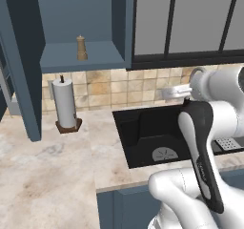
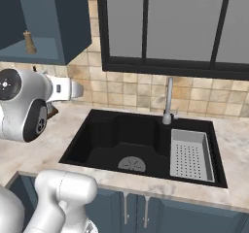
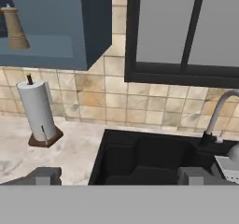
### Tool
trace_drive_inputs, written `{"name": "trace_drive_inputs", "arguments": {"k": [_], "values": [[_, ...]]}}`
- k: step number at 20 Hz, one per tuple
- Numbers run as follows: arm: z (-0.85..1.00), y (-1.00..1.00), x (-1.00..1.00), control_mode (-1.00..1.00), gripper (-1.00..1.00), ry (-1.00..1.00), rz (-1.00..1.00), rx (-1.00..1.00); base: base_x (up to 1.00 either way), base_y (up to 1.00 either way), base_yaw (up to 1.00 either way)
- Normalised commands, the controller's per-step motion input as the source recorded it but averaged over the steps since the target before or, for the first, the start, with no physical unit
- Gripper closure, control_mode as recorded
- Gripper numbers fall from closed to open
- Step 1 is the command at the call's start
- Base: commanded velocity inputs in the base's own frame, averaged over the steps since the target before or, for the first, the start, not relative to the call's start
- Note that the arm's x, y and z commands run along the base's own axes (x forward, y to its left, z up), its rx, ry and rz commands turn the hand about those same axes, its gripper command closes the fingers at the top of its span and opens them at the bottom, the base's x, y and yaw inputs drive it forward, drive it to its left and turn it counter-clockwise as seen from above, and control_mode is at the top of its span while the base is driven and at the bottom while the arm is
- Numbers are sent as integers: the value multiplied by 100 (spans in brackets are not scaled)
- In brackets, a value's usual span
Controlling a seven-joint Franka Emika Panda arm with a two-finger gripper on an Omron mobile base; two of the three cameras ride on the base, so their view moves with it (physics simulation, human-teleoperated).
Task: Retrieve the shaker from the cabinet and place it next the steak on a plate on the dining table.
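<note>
Marble counter (image 1: 47, 175), arm folded above sink (image 2: 141, 144), gripper (image 3: 116, 175) seemingly open

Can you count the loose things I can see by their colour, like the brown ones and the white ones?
Brown: 1, the small tan-brown wooden shaker standing on the blue-grey cabinet shelf.
White: 1, the white paper-towel roll on its brown base, on the marble counter.
Grey: 1, the pale grey perforated drainer tray in the black sink.
Total: 3
</note>
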Motion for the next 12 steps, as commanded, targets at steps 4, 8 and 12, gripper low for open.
{"name": "trace_drive_inputs", "arguments": {"k": [4, 8, 12], "values": [[52, 32, -27, -100, -100, -24, 3, 0, 0, 0, 0], [44, 46, -25, -100, -100, -22, 0, 0, 0, 0, 0], [32, 62, -23, -100, -100, -18, 1, 1, 0, 0, 0]]}}
